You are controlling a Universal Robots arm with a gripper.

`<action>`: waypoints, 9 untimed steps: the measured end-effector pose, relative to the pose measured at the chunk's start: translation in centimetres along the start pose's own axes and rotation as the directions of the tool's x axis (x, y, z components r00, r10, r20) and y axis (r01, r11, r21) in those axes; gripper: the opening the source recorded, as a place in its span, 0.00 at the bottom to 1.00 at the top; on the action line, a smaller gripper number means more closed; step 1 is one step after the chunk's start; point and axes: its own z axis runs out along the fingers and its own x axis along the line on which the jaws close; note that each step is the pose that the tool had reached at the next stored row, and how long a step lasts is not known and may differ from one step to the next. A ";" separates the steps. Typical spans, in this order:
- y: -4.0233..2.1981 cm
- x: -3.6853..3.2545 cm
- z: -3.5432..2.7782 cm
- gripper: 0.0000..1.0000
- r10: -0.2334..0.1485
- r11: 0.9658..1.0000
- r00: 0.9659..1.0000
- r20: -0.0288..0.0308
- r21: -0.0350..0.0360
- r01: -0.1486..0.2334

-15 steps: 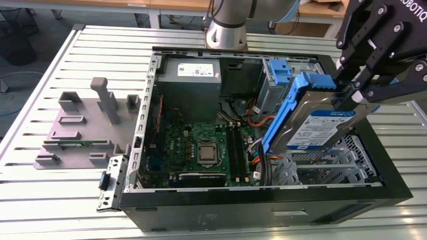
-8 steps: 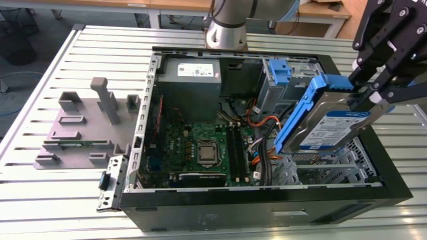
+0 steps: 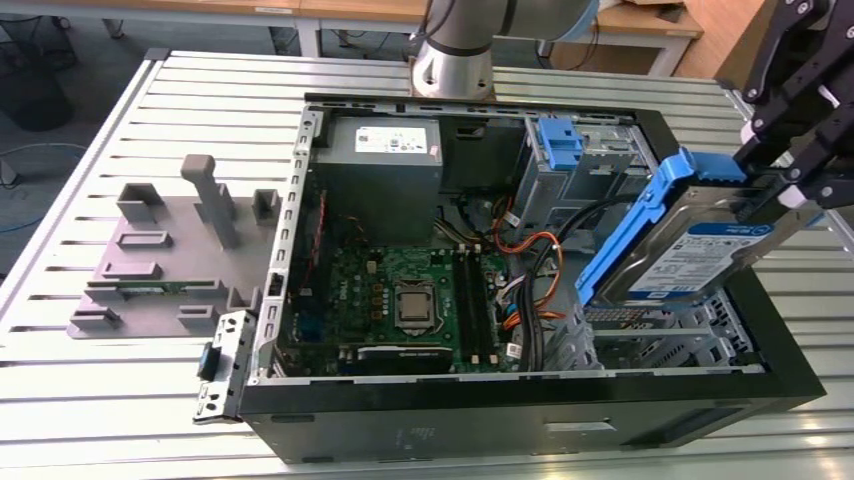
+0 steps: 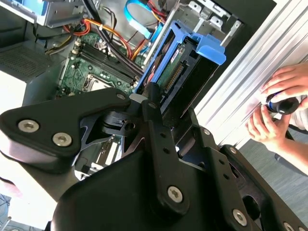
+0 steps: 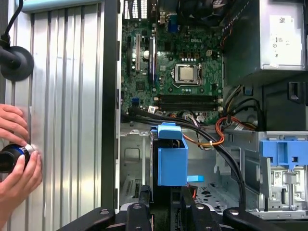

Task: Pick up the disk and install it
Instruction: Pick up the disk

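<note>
One gripper [image 3: 778, 196] clamps the disk [image 3: 705, 250], tilted, above the open computer case [image 3: 534, 392]. Recommended: guide its blue carrier [image 3: 633, 232] clear of the cables [image 3: 531, 242] and square to the drive bay [image 3: 647, 332].

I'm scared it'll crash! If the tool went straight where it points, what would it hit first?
Probably the metal drive bay below the tool, the disk it holds touching first; depth is unclear.

The arm [image 3: 454, 45] is a smooth silver-grey cylinder ringed by a darker band, well apart from the pincer [image 3: 787, 195]. The pincer is matte black, built of flat rounded link plates and perforated bars, with silver screws [image 4: 29, 126] set into them.
</note>
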 end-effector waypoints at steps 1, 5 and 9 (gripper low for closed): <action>-0.16 0.00 0.02 0.35 0.000 1.000 1.000 0.000 0.000 0.000; -0.66 0.04 0.15 0.35 0.000 1.000 1.000 0.000 0.000 0.000; -0.92 0.14 0.45 0.35 0.001 1.000 1.000 0.000 0.000 -0.001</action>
